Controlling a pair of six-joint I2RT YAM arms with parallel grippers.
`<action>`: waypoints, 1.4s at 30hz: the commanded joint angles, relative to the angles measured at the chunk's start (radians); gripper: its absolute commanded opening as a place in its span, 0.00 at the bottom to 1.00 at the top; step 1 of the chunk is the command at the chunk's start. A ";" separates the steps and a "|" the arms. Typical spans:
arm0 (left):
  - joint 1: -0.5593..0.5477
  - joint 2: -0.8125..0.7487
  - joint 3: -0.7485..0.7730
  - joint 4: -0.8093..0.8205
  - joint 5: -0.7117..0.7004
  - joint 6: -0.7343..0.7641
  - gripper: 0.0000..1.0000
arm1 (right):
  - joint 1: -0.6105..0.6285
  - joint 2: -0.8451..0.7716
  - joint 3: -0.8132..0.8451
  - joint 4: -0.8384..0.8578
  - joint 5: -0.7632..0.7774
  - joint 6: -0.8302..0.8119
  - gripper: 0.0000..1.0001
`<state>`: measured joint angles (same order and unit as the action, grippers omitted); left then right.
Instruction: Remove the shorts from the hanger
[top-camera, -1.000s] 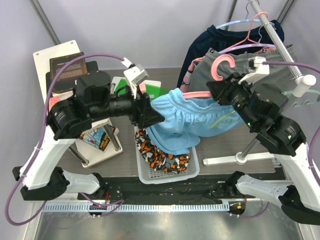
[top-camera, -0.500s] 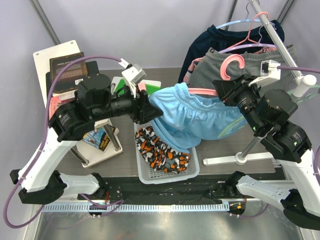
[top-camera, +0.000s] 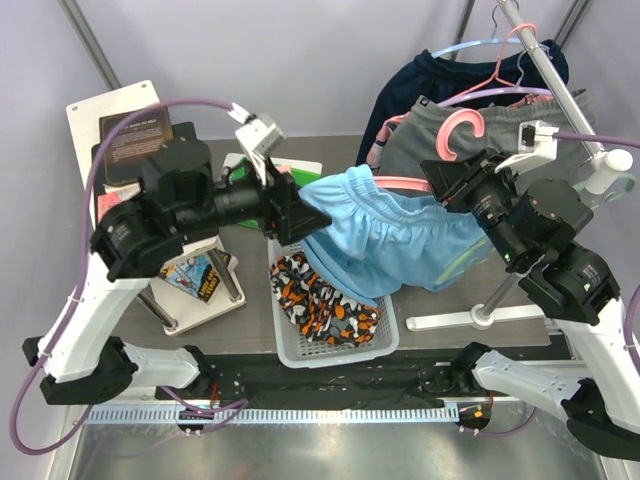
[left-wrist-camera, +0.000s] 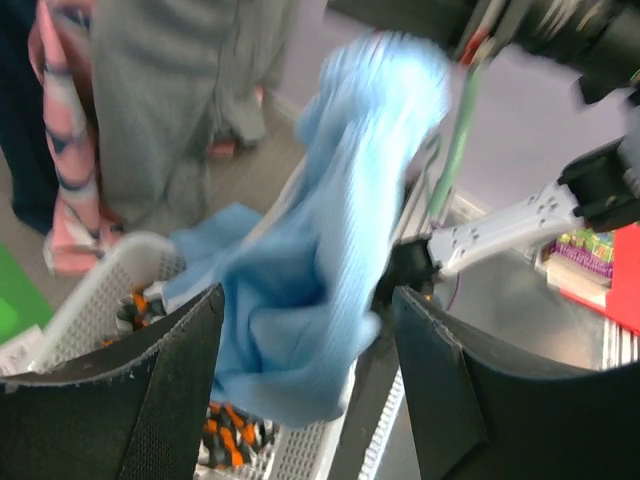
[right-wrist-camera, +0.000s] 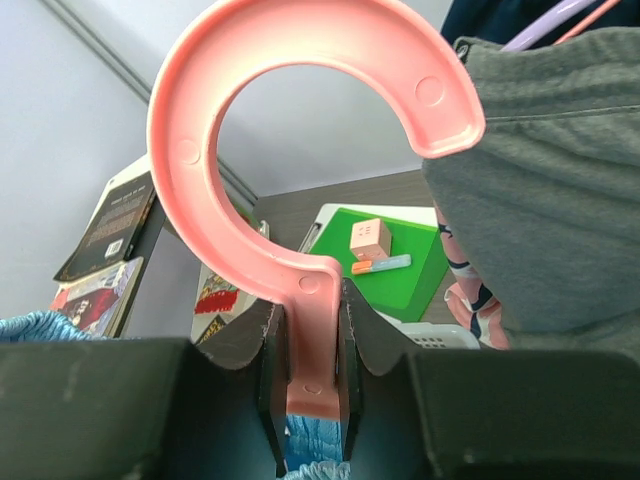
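Jaws of the right gripper (right-wrist-camera: 307, 335) are closed tight on the stem of the pink plastic hanger (right-wrist-camera: 180, 150), just below its round hook. From that hanger the plain light blue cloth shorts (top-camera: 400, 240) sag, gathered waistband uppermost, their lower edge over the white plastic basket (top-camera: 340, 357). The left gripper (left-wrist-camera: 308, 300) has its jaws spread wide, with blurred blue cloth between and beyond them; whether they touch it cannot be told. Two small pairs show: the blue one, and the orange, black, white and grey camouflage shorts (top-camera: 325, 305) lying in the basket. One pair of larger grey shorts (top-camera: 405, 150) and one dark navy garment (top-camera: 410, 85) hang at the metal rail (top-camera: 555, 75), close behind the hanger.
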<state>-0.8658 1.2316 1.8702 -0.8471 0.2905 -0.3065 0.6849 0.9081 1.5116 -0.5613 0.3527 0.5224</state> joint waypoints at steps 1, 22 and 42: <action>0.014 0.080 0.274 -0.029 0.003 0.056 0.69 | 0.001 0.011 0.064 0.074 -0.076 -0.038 0.01; 0.028 0.236 0.291 0.071 0.303 -0.194 0.56 | 0.001 0.067 0.118 -0.032 -0.216 -0.177 0.01; 0.030 0.207 0.279 -0.063 0.227 -0.108 0.47 | 0.001 0.052 0.099 -0.057 -0.175 -0.177 0.01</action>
<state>-0.8417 1.4445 2.1139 -0.8879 0.5266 -0.4381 0.6849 0.9817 1.5837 -0.6834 0.1635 0.3424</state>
